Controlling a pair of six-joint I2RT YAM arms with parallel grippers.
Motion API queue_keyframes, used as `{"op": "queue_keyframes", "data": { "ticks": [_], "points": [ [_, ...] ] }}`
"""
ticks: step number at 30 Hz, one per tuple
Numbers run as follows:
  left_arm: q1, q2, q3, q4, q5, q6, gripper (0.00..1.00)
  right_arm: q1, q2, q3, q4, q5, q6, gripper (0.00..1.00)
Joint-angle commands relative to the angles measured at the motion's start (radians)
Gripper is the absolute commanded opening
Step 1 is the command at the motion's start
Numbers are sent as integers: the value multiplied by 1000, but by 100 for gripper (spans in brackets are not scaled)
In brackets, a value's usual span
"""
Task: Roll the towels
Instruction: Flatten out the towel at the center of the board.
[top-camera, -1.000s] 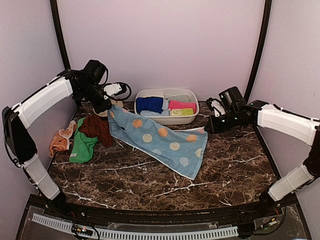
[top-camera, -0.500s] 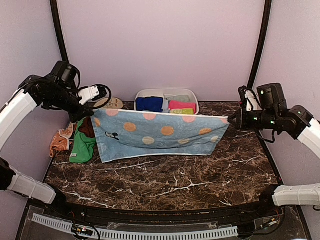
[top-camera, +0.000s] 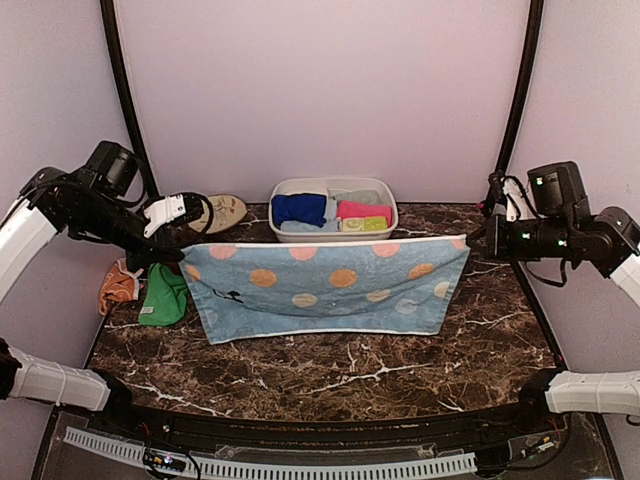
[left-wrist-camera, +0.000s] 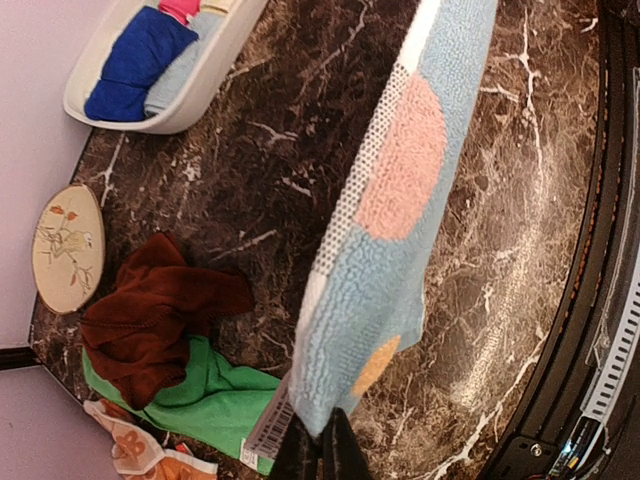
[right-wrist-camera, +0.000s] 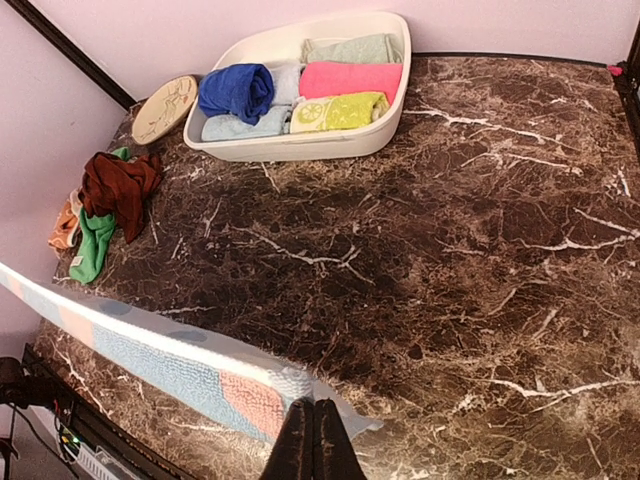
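The left gripper (top-camera: 182, 256) and right gripper (top-camera: 470, 240) are each clamped on a top corner of the pale blue towel with peach dots (top-camera: 325, 290). It hangs stretched wide above the marble table (top-camera: 330, 375), in front of the white tub (top-camera: 335, 238) holding rolled towels (top-camera: 300, 208).

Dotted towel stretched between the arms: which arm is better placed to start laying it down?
Left, slightly: in the top view the left gripper holds its corner of the dotted towel lower than the right gripper. Both are shut on it, so they may lower together.
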Motion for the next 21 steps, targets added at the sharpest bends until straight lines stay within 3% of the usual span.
{"op": "queue_keyframes", "data": {
  "ticks": [1, 5, 13, 16, 21],
  "points": [
    [6, 32, -159, 94, -29, 16, 0, 0, 100, -41, 34, 7, -13, 0],
    [6, 154, -239, 277, -92, 27, 0, -14, 281, -37, 110, 18, -79, 0],
    [6, 500, -217, 682, -367, 58, 0, -99, 613, 48, 269, 36, -183, 0],
    [9, 553, -218, 836, -433, 83, 0, -122, 668, 75, 323, 49, -208, 0],
    [10, 609, -214, 958, -442, 118, 0, -144, 766, 136, 351, 93, -259, 0]
  ]
}}
